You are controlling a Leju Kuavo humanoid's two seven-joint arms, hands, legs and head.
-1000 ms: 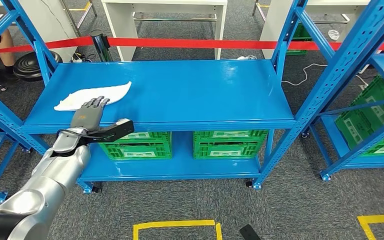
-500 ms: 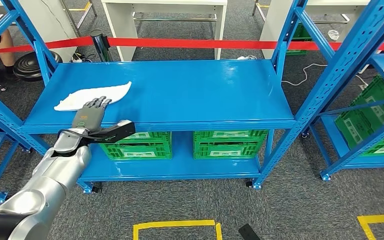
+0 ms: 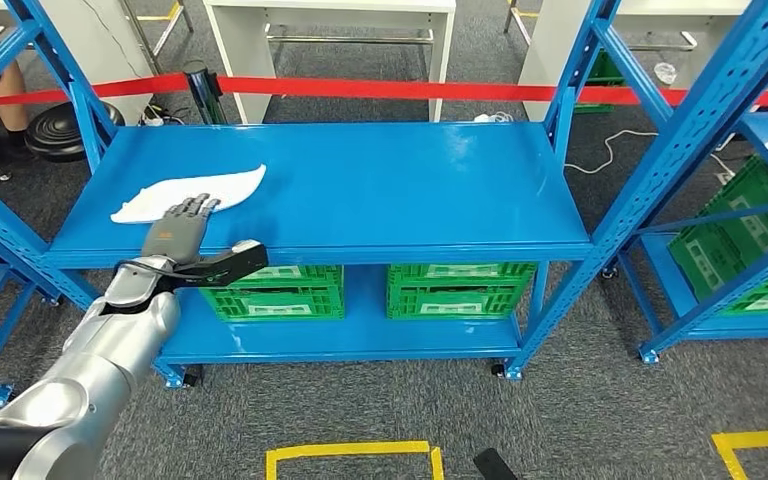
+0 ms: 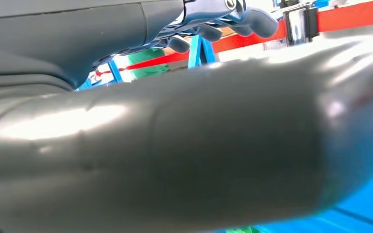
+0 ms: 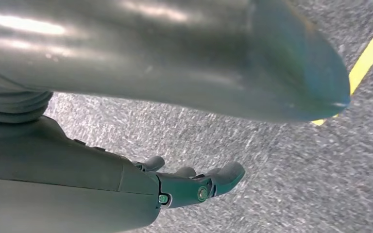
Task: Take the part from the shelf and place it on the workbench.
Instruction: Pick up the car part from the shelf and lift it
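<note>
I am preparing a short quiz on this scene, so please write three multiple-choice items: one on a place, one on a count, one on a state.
1. Where does the white part lie?
A. On the top shelf board, near its left end
B. In a green crate
C. On the floor

2. How many green crates stand on the lower board of the middle shelf?
A. One
B. Two
C. Four

3. What is the state of the left hand?
A. It grips the part and lifts it
B. It is spread over the near edge of the part, lifting nothing
C. It hangs over the floor

Key: 1 A, the part rests on the blue shelf at its left end. 2 B, one green crate and another stand side by side. 3 B, the fingers are apart and the part lies flat.
</note>
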